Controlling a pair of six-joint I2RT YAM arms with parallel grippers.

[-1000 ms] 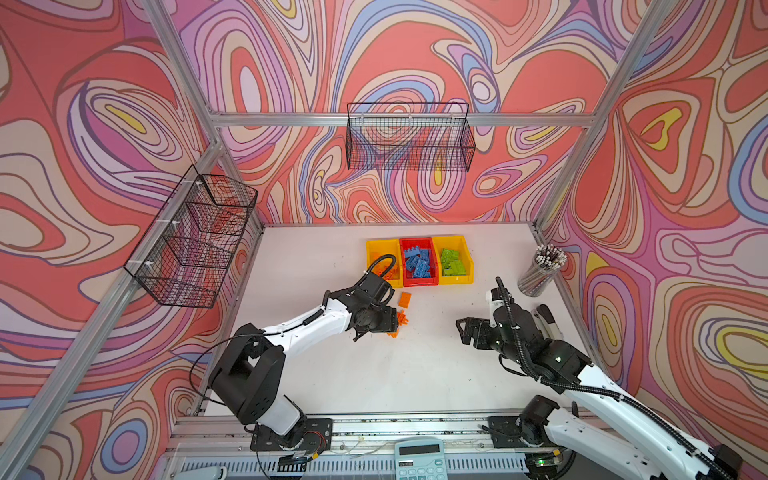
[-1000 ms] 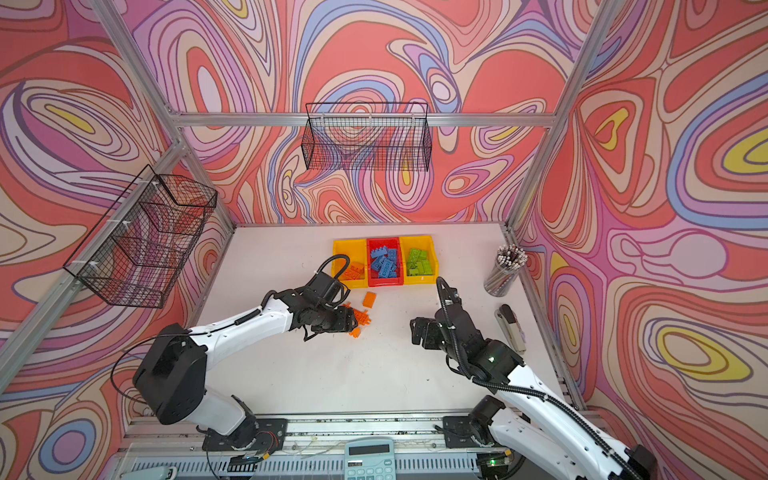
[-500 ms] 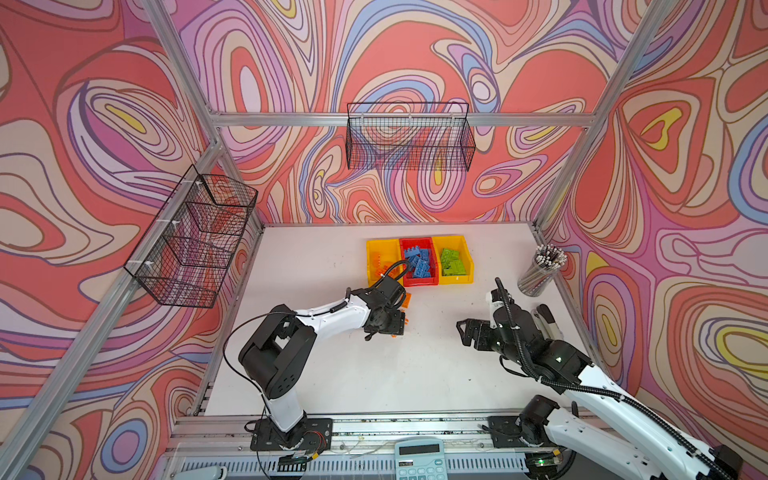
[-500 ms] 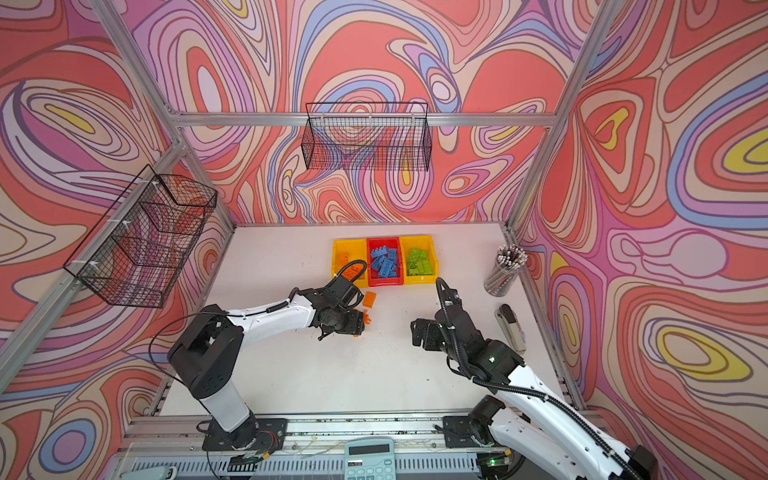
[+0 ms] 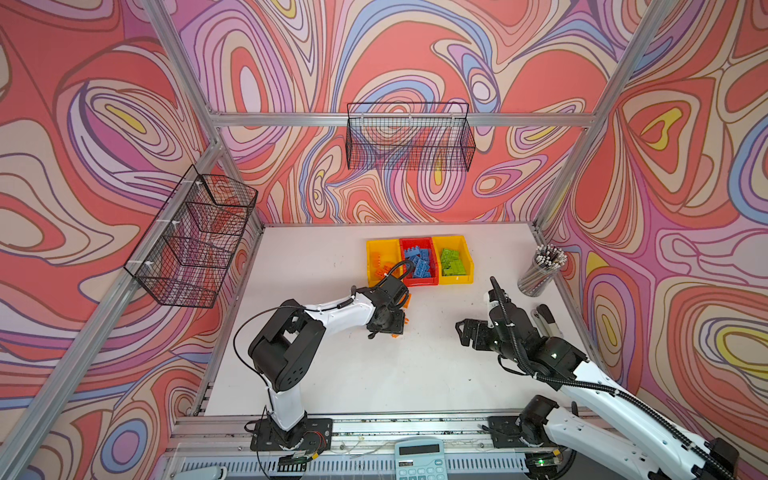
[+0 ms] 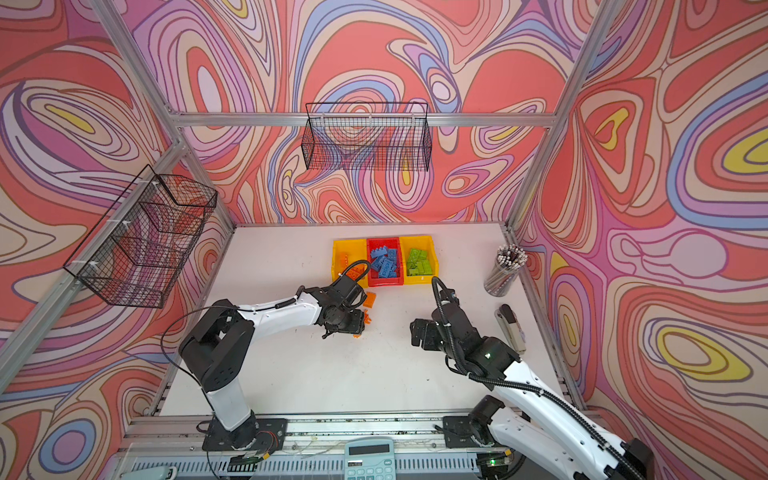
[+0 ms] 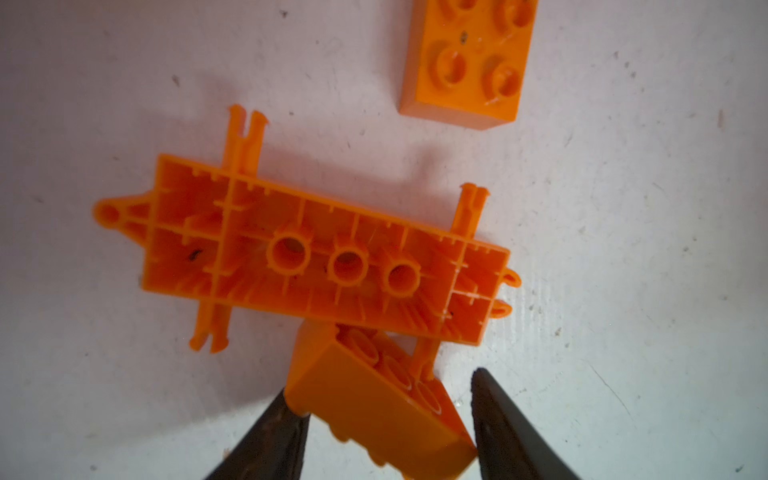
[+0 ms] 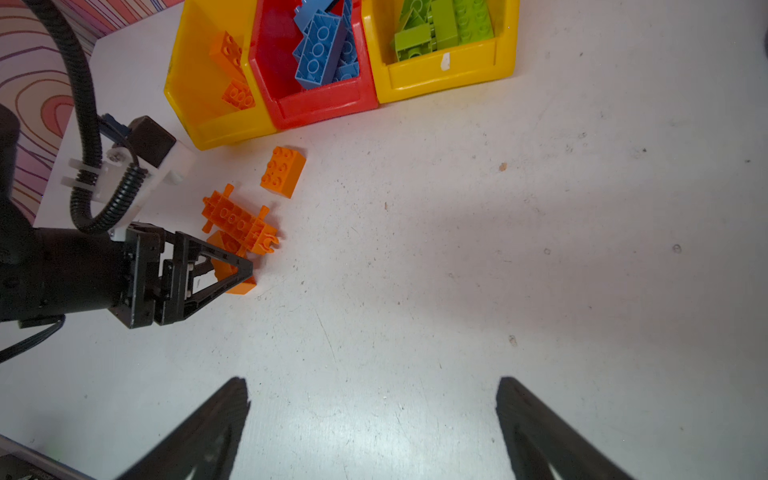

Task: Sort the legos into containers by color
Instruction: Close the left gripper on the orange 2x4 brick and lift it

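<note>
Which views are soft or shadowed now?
Left wrist view: orange brick between the end effector fingers soft, flat orange piece sharp with a soft shadow. Right wrist view: own fingers blurred, bins crisp, table broadly shadowed. Both top views: even light.

Three containers [image 5: 419,281] sit side by side near the middle of the tabletop's [image 5: 332,374] back edge, with loose legos [image 8: 284,170] lying just in front of the leftmost. By the right edge stands a pencil cup [image 5: 539,276], with a stapler [image 5: 547,319] in front of it.
</note>
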